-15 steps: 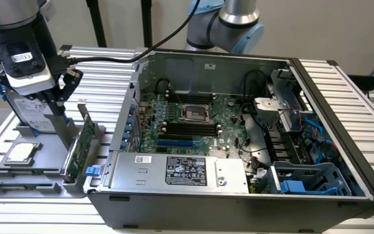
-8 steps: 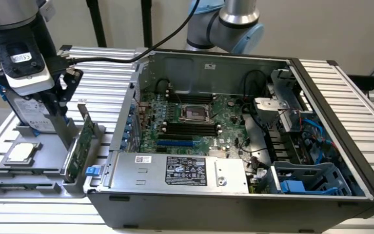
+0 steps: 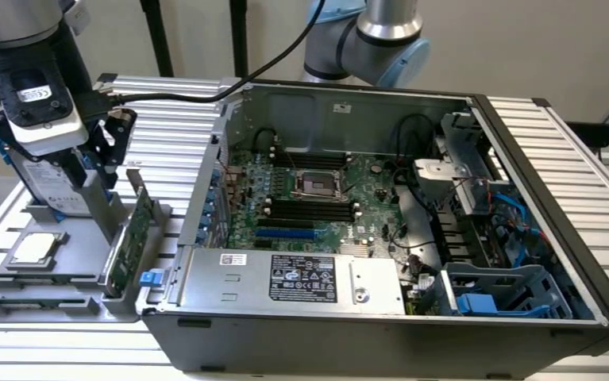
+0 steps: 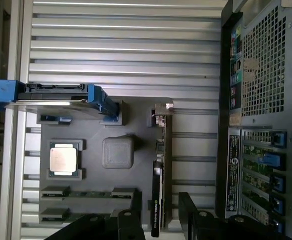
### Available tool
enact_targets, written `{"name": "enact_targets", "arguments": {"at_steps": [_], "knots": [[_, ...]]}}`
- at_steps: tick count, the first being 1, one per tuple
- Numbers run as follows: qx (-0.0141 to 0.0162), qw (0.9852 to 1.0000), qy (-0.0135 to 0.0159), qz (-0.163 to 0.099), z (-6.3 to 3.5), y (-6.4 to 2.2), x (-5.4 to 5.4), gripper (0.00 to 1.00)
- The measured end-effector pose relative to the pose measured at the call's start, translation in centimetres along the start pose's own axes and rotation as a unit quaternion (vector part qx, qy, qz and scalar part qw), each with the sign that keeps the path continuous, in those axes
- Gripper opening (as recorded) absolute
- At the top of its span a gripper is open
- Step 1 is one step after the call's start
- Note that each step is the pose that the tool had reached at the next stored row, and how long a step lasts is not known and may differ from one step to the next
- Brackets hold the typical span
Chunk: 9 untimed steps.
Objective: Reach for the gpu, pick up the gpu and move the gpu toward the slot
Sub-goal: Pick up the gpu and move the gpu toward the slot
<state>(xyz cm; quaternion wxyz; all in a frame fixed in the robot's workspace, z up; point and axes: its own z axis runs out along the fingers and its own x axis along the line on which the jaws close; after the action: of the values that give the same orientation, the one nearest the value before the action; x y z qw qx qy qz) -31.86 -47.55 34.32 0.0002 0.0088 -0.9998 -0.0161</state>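
1. Poised above the grey moulded holder block (image 4: 140, 170) with the black two-fingered gripper (image 4: 160, 196), spread wide and holding nothing.
2. Straddling the gpu (image 3: 126, 246), a thin green circuit-board card with a silver end bracket; no contact visible.
3. Kept on edge in a groove along one side of the block, probably so its flat faces can be pinched.
4. Elsewhere on the block: a silver hard drive with blue rails (image 4: 55, 97) and a small square silver chip (image 4: 63, 160) in its pocket.
5. Not yet lifted; reach judged almost complete.
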Motion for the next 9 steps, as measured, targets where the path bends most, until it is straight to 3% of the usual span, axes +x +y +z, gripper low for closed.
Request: {"name": "enact_targets", "arguments": {"at_steps": [4,9], "knots": [[-0.0001,1.0000,-0.0001,0.000,0.07,0.00,0.06,0.42],[0.0000,1.0000,0.0000,0.000,0.94,-0.09,0.25,0.42]]}}
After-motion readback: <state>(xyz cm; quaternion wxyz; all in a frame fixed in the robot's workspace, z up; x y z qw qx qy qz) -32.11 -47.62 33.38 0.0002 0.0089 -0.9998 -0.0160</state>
